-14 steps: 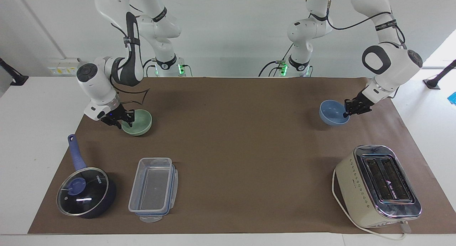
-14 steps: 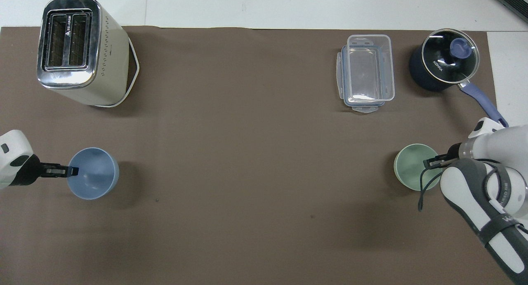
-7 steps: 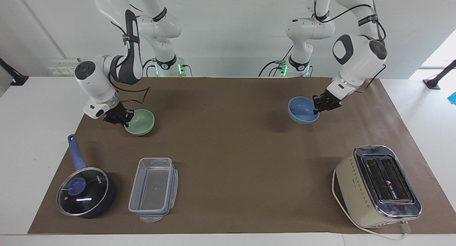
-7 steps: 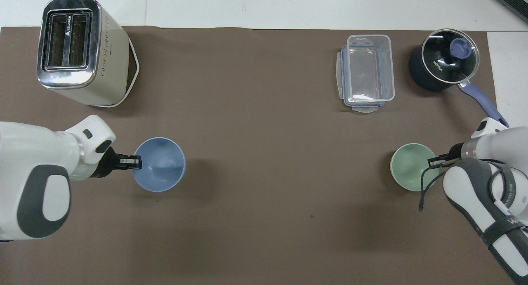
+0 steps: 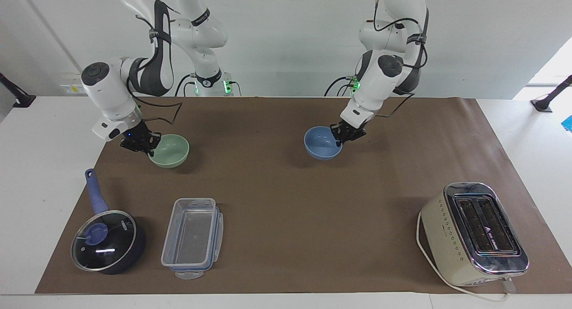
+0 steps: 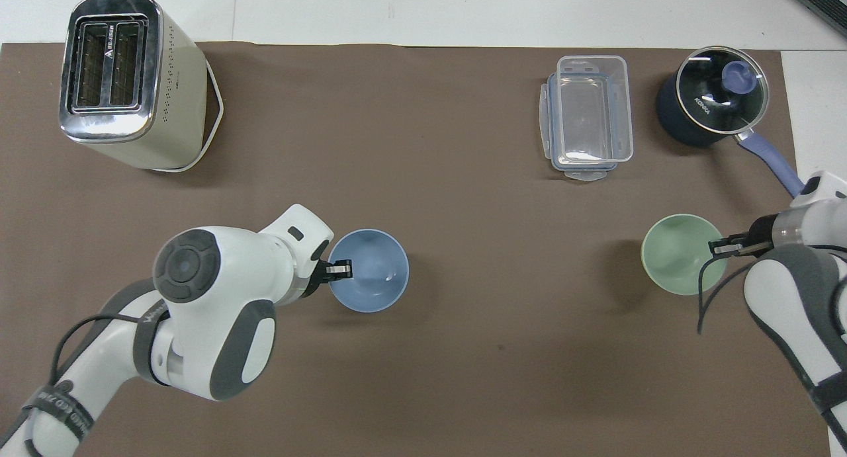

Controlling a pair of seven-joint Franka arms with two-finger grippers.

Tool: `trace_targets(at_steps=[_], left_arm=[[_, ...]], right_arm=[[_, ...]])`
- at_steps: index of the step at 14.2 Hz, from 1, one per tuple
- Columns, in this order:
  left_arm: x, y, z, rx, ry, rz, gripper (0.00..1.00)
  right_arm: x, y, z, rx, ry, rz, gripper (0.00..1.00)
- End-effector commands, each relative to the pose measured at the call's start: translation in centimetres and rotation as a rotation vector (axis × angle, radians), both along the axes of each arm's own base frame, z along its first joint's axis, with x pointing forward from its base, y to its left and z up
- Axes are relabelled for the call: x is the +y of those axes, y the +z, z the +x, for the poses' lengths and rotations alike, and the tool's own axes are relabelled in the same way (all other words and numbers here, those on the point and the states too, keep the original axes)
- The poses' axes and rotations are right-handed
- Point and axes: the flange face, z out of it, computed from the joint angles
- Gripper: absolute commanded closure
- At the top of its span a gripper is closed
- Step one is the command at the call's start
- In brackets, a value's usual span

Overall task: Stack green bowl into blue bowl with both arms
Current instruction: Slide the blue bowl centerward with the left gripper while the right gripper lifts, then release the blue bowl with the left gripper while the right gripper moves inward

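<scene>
Blue bowl (image 5: 322, 142) pinched at rim by left gripper (image 5: 343, 136), mid-table; green bowl (image 5: 170, 150) pinched by right gripper (image 5: 142, 143).

A toaster (image 5: 473, 233), clear container (image 5: 192, 237) and lidded saucepan (image 5: 107, 239) sit on the brown mat (image 5: 290, 201).

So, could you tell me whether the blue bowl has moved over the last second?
Yes. The blue bowl, gripped at its rim by the left gripper, has travelled toward the table's middle, away from the toaster and closer to the green bowl.
</scene>
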Motion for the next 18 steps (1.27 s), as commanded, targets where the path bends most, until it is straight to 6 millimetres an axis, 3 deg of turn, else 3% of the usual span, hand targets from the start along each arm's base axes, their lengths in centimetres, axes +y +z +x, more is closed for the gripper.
trace_targets(at_steps=[1,5,6,7,8,10,11,13,16,18], left_arm=[[-1.8,-2.1,-0.1,0.004,-0.002,0.019,1.00],[-3.2,-3.5,-0.3,-0.008,0.040,0.013,1.00],[-3.2,-3.6,-0.3,-0.005,0.047,0.012,0.83],[-3.2,-3.5,-0.3,-0.005,0.056,0.011,0.55],[-3.3,-3.5,-0.4,-0.001,0.052,0.013,0.48],[-3.3,-3.4,-0.3,-0.001,0.048,0.013,0.06],[-3.4,-2.5,0.2,-0.013,0.049,0.005,0.00],[-2.1,0.6,1.5,-0.017,0.038,0.016,0.00],[3.2,6.4,4.0,-0.052,-0.096,0.069,0.00],[7.7,10.1,4.7,-0.051,-0.154,0.076,0.00]], right_arm=[[-0.3,3.6,-1.4,-0.028,0.008,0.052,1.00],[-3.0,8.7,-3.4,-0.005,-0.028,0.076,1.00],[-3.4,9.9,-3.3,-0.006,-0.023,0.078,1.00],[-4.0,10.7,-3.3,-0.006,-0.021,0.081,1.00],[-4.3,10.9,-3.3,-0.007,-0.013,0.081,1.00],[-4.0,10.7,-3.3,-0.002,-0.019,0.082,1.00],[-3.1,10.7,-3.1,0.000,-0.024,0.083,1.00],[-0.5,10.6,-2.1,0.000,-0.044,0.079,1.00],[5.9,10.4,-0.6,0.007,-0.085,0.080,1.00],[11.9,10.6,0.4,-0.021,-0.126,0.067,1.00]])
